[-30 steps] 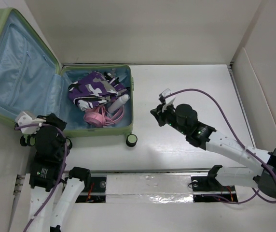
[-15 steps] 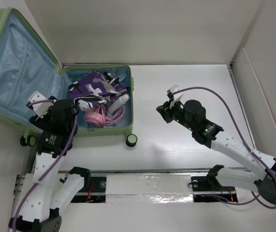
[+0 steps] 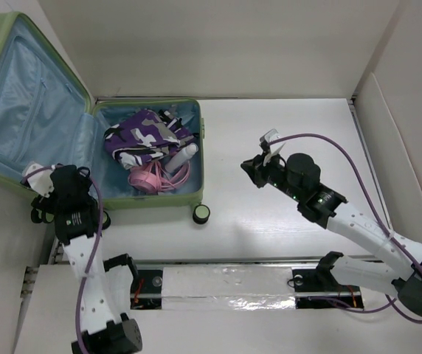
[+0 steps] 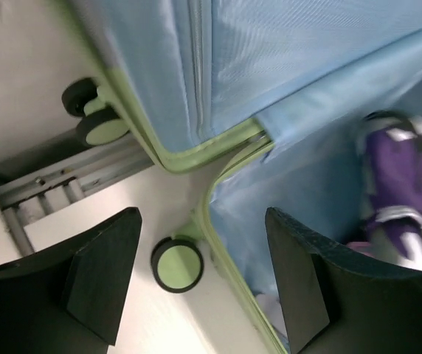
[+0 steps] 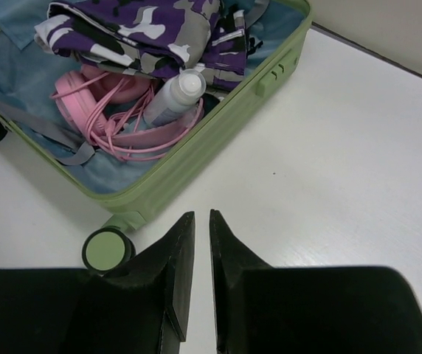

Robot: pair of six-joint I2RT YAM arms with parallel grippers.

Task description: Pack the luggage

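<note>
The luggage [image 3: 30, 103] lies open at the left end of the white table [image 3: 292, 125]. Its lid leans up and back toward the left wall with the pale blue lining showing, and its base lies flat beside it. Inside the base there's a purple camouflage garment [image 3: 148, 136] bundled toward the far end. Pink headphones [image 3: 152, 179] with their cord looped sit nearer the arms, and a white bottle [image 3: 184, 153] lies slanted between the two, against the right wall. A green-capped wheel [image 3: 201, 214] pokes out at the near right corner.

The left gripper [image 4: 202, 236] hangs over the near left corner, right where lid and base meet at the hinge. Its fingers [image 4: 100, 273] are spread wide with nothing between them, and through that gap the wrist camera sees the green rim and another wheel [image 4: 175, 264].

Over on the right, the right gripper [image 5: 201, 217] is above bare table, well apart from the case and pointing toward it. Its fingers [image 5: 178, 280] are almost together, with just a thin slit between them, and they hold nothing.
</note>
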